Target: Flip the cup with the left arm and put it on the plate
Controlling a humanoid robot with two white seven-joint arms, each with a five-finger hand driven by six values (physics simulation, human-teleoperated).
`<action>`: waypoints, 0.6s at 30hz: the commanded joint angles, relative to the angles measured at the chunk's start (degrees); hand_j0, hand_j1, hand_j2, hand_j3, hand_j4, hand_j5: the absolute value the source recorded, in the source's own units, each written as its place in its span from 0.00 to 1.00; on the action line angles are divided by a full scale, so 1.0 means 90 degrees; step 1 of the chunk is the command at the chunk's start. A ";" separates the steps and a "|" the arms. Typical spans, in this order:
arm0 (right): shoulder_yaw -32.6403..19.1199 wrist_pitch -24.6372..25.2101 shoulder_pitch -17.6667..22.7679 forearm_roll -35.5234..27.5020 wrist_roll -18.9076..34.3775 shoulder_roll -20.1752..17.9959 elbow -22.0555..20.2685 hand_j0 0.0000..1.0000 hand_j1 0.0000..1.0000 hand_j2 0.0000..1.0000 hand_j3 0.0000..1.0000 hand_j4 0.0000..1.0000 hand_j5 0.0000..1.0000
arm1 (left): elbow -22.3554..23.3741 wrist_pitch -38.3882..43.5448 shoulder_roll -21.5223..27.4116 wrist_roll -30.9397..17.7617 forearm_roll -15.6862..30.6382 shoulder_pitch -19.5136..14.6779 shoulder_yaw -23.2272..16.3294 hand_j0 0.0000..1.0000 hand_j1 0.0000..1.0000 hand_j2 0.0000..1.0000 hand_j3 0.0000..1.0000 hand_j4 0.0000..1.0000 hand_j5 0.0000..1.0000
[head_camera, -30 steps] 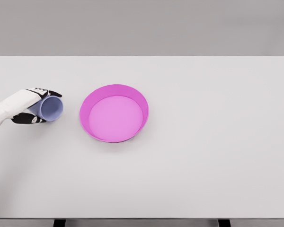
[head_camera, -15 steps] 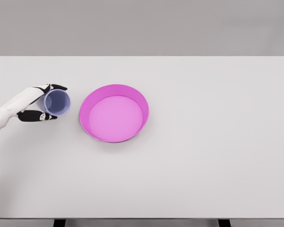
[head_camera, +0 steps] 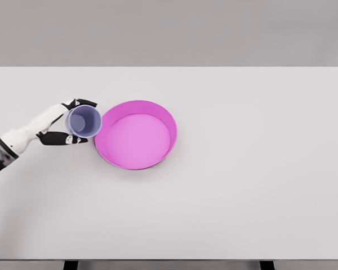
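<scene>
A pale lavender-blue cup (head_camera: 84,121) is gripped by the left hand (head_camera: 66,125), whose dark-tipped fingers (head_camera: 82,103) are curled around its wall from above and below. The cup is tipped so that its round mouth is turned toward the camera, and its smooth, slightly darker inside is seen. It is held at the left rim of the magenta plate (head_camera: 136,135), touching or just overlapping that rim in this view. The plate, shallow with a raised wall, is set on the white worktop (head_camera: 242,185).
</scene>
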 commanded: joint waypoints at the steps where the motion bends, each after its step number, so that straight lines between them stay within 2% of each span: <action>1: 0.0000 0.0000 0.0000 0.0000 0.0006 0.0000 0.0000 1.00 1.00 1.00 1.00 1.00 1.00 | -0.0077 0.0008 0.0004 0.0003 0.0253 0.0000 -0.0115 0.73 0.73 0.73 0.73 0.73 0.73; 9: 0.0000 0.0000 0.0000 0.0000 -0.0004 0.0000 0.0000 1.00 1.00 1.00 1.00 1.00 1.00 | -0.0301 0.0008 -0.0094 0.0003 0.0312 -0.0098 -0.0222 0.73 0.73 0.73 0.73 0.73 0.73; 13: 0.0000 0.0000 0.0000 0.0000 -0.0004 0.0000 0.0000 1.00 1.00 1.00 1.00 1.00 1.00 | -0.0389 0.0008 -0.0133 0.0003 0.0517 -0.0234 -0.0652 0.73 0.73 0.73 0.73 0.73 0.73; 18: 0.0000 0.0000 0.0000 0.0000 -0.0004 0.0000 0.0000 1.00 1.00 1.00 1.00 1.00 1.00 | -0.0487 0.0008 -0.0269 0.0003 0.0810 -0.0254 -0.0984 0.73 0.73 0.73 0.73 0.73 0.73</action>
